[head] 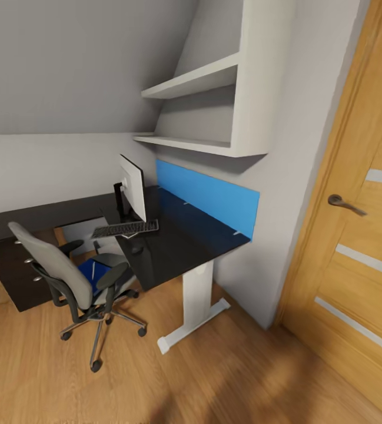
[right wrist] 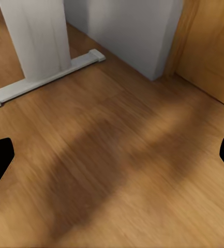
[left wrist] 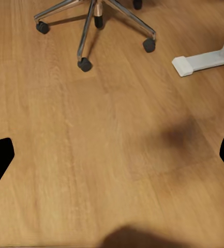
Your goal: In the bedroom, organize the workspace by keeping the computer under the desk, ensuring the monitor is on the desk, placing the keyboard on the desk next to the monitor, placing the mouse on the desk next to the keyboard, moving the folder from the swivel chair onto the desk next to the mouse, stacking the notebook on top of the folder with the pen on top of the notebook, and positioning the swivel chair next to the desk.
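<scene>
Folder: on swivel chair seat, ahead-left of both grippers.
Nearer arm: left.
Grippers: both spread, empty.

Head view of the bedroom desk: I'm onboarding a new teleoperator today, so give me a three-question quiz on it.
1. True or false: the keyboard lies on the desk in front of the monitor.
2. The blue folder rests on: A) the desk B) the swivel chair seat C) the floor.
3. Fill in: the wall panel behind the desk is coloured ____.

Key: 1 true; 2 B; 3 blue.
</scene>
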You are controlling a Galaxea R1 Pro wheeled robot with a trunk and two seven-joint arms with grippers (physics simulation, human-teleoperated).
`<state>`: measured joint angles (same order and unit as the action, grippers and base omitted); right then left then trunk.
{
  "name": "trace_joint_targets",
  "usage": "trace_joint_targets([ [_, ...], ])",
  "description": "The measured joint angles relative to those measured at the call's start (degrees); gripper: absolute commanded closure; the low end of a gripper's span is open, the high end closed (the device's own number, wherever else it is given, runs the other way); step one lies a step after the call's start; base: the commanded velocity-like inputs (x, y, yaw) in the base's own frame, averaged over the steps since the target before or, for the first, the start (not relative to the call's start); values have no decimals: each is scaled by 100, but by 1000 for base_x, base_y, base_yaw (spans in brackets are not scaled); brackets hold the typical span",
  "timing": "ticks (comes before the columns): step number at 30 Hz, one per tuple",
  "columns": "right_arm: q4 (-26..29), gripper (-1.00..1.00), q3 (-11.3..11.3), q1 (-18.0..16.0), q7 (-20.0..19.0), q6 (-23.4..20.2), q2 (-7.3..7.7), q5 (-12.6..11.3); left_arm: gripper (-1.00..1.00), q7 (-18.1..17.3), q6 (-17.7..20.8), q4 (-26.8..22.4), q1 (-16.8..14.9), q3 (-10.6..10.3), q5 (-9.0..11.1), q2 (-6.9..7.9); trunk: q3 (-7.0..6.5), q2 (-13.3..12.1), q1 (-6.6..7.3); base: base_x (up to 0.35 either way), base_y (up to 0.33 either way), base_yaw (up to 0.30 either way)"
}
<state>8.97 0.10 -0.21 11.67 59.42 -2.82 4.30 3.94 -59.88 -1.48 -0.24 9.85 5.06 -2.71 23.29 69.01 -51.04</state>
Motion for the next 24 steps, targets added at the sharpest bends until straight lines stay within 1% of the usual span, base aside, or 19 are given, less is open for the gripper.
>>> trace_joint_targets([
  [9, -8, -100, 12, 0, 1, -18, -11, 12, -100, 0, 0, 0, 0, 4, 1, 8, -16, 0, 0, 0, 0, 287],
  [16, -9, -100, 25, 0, 0, -216, -14, 18, -100, 0, 0, 0, 0, 5, 0, 9, -31, 0, 0, 0, 0, 281],
  [19, -9, -100, 35, 1, -14, -244, -10, 22, -100, 4, 1, -2, 0, 4, 6, 9, -34, 0, 0, 0, 0, 118],
  [24, -14, -100, 46, 3, -57, -255, -8, 23, -100, 71, 1, -1, 0, 8, 11, 3, -35, 0, 0, 0, 0, 33],
])
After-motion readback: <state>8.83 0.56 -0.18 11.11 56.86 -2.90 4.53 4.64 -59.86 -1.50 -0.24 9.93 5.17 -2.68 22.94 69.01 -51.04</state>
